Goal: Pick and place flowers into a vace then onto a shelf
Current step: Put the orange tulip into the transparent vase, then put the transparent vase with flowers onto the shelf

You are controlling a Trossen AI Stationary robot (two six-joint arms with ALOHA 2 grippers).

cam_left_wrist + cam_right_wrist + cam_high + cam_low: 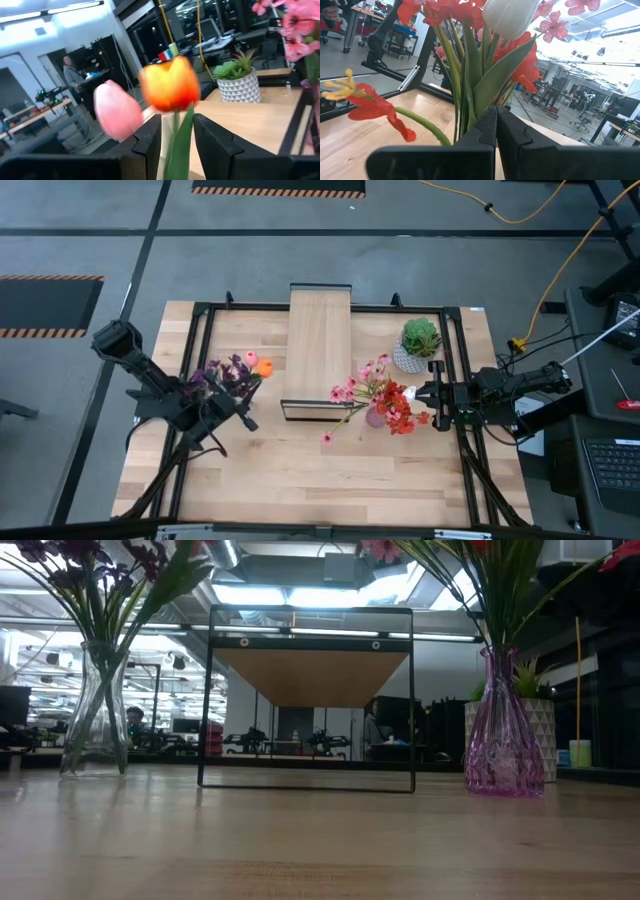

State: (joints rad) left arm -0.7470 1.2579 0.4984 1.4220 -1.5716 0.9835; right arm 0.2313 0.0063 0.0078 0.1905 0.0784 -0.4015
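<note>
A clear glass vase [95, 710] on the table's left holds the purple cluster [228, 370], a pink tulip [117, 110] and an orange tulip [170, 82]. My left gripper [177, 145] is at these flowers, above the vase, partly open around the orange tulip's stem. A purple glass vase [503, 740] to the right of the shelf's near end holds pink blossoms [355, 385] and red blooms [375, 107]. My right gripper [496, 132] reaches in from the right above it, shut at the white bud's [510, 17] stem. The light-wood shelf [320, 340] stands between the vases. My left gripper has the orange tulip's stem and leaf [179, 132] between its two fingers, just below the bloom, coming roughly level from the table's left. The tulip stands upright above the fingers; its lower stem is hidden by them. My right gripper is shut at the white bud's stem [487, 95], coming level from the table's right. The stem rises upright from the fingertips; the fingers hide the place of contact.
A round green plant in a white patterned pot [418, 345] stands at the far right, beside the shelf and behind the purple vase. A dark frame [200, 360] runs around the table. The near half of the table [320, 480] is bare wood.
</note>
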